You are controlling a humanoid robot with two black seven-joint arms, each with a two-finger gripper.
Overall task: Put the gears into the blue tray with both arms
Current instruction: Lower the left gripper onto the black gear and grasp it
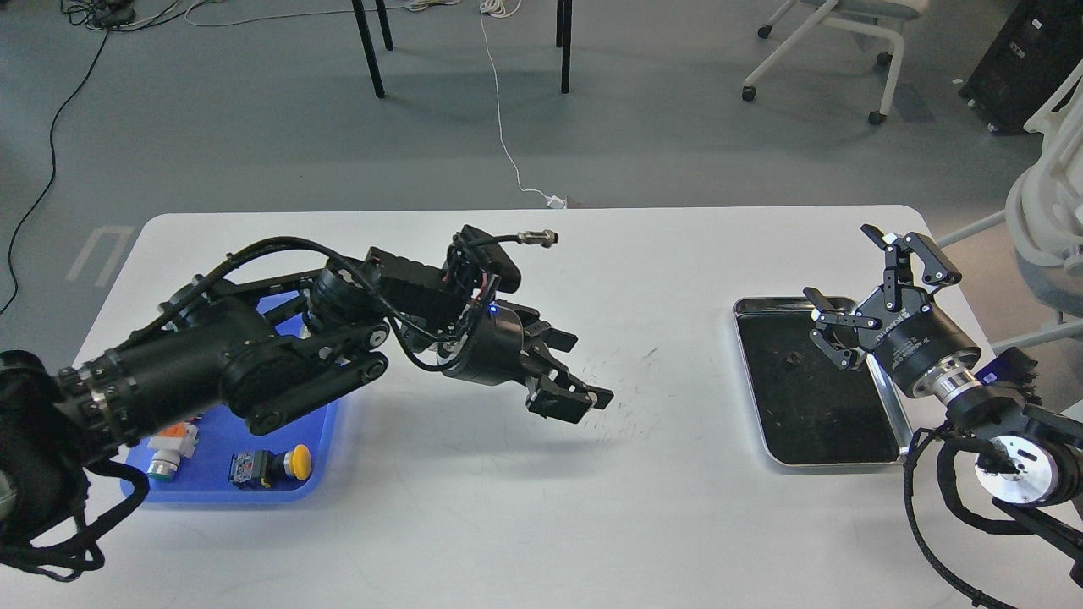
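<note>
The silver tray (888, 406) lies empty, well apart from the blue tray (220, 495) across the table (592, 507). Our right gripper (854, 292) hovers high over the silver tray's far right corner, fingers spread and empty. Our left gripper (575, 368), also spread and empty, waits between the trays, presumably for a handover.

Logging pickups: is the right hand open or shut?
Open: the right hand has its fingers spread above the silver tray, nothing between them.

Lab: office chairs (833, 38), floor cables (508, 144).
</note>
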